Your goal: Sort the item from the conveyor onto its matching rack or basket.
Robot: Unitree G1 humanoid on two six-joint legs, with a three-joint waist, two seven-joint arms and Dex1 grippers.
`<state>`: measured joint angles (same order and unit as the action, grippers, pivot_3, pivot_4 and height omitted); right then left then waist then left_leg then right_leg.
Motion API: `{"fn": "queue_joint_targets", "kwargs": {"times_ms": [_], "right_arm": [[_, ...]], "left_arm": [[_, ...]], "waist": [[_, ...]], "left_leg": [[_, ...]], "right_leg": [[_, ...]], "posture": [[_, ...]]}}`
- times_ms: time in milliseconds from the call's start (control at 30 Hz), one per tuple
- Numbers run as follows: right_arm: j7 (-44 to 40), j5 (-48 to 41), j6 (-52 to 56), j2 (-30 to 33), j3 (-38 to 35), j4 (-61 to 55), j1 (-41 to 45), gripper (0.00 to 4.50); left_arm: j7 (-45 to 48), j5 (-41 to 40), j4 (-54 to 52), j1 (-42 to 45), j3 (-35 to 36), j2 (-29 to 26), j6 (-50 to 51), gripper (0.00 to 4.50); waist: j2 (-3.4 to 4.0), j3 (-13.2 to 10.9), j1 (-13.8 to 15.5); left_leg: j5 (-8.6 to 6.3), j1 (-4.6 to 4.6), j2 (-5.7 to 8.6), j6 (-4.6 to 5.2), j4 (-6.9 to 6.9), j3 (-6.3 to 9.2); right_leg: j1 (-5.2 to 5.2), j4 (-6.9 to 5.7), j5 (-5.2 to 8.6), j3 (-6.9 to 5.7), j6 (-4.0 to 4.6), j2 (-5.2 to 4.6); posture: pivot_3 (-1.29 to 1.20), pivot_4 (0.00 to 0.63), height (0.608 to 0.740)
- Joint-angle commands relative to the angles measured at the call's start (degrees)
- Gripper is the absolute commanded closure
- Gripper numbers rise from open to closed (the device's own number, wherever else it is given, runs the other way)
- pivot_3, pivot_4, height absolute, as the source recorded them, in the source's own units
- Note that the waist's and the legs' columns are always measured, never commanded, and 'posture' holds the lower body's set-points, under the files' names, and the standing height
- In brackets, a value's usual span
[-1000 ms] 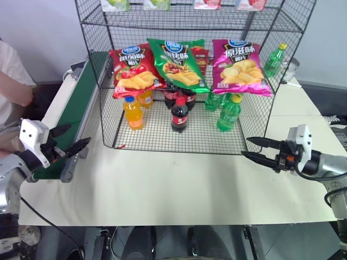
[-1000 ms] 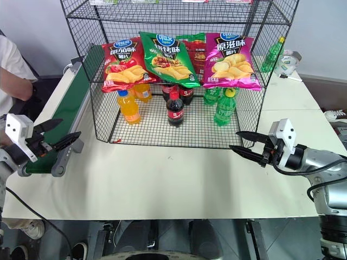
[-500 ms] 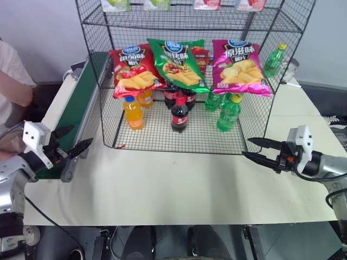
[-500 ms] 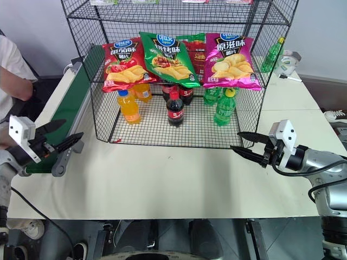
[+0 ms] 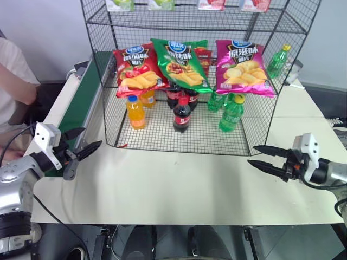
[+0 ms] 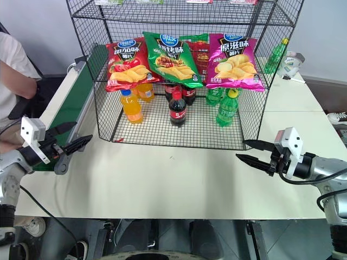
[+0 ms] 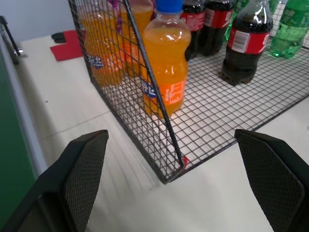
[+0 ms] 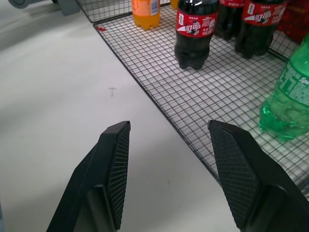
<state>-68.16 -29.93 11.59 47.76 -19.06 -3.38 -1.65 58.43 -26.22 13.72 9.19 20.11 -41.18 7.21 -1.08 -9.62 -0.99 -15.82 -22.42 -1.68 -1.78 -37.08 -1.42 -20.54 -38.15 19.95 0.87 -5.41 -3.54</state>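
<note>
Green crisp bag (image 5: 180,63) slanted on the rack (image 5: 190,92).
Long axis runs away from both empty tools, logo far; left tool (image 5: 84,143) wide, right tool (image 5: 262,157) parted.

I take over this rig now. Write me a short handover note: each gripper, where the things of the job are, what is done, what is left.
Left gripper: open, holding nothing, beside the near end of the conveyor.
Right gripper: open, holding nothing, over the table off the rack's near right corner.
Green crisp bag: lies on the rack's middle tier, between the red bag and the magenta bag.
Done: the bag appears sorted.
Left: the visible belt carries nothing; wait for the next item.
</note>
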Motion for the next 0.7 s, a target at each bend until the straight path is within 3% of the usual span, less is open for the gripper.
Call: {"fn": "queue_joint_targets", "kwargs": {"times_ms": [33, 300, 700], "right_arm": [[-0.7, 0.6, -3.7, -0.6, -0.9, 2.3, 1.1, 1.85], [-0.4, 2.6, -7.3, -2.3, 1.7, 6.6, 5.9, 1.85], [0.3, 4.5, -11.5, -4.1, 3.3, 11.6, 9.6, 1.85]], "left_arm": [[-0.4, 0.0, 0.4, 1.9, 0.7, -0.4, -1.4, 0.0], [0.2, 1.0, 3.6, 6.0, 0.0, -0.3, -3.7, 0.0], [0.2, 0.8, 5.2, 5.4, 1.7, -1.3, -6.0, 0.0]], "waist": [[0.0, 0.0, 0.1], [0.0, 0.0, 0.1], [0.0, 0.0, 0.0]], "left_leg": [[0.0, 0.0, 0.01, 0.0, -0.01, 0.0], [0.0, 0.0, 0.01, 0.0, -0.06, 0.0], [-0.01, 0.02, 0.01, 0.02, -0.1, -0.02]], "right_leg": [[0.01, 0.0, 0.0, 0.0, -0.01, 0.0], [0.01, -0.04, -0.03, 0.0, -0.05, 0.04], [0.0, -0.08, -0.03, 0.01, -0.07, 0.04]], "posture": [[0.0, 0.15, 0.739], [0.0, 0.15, 0.739], [0.0, 0.15, 0.739]]}}
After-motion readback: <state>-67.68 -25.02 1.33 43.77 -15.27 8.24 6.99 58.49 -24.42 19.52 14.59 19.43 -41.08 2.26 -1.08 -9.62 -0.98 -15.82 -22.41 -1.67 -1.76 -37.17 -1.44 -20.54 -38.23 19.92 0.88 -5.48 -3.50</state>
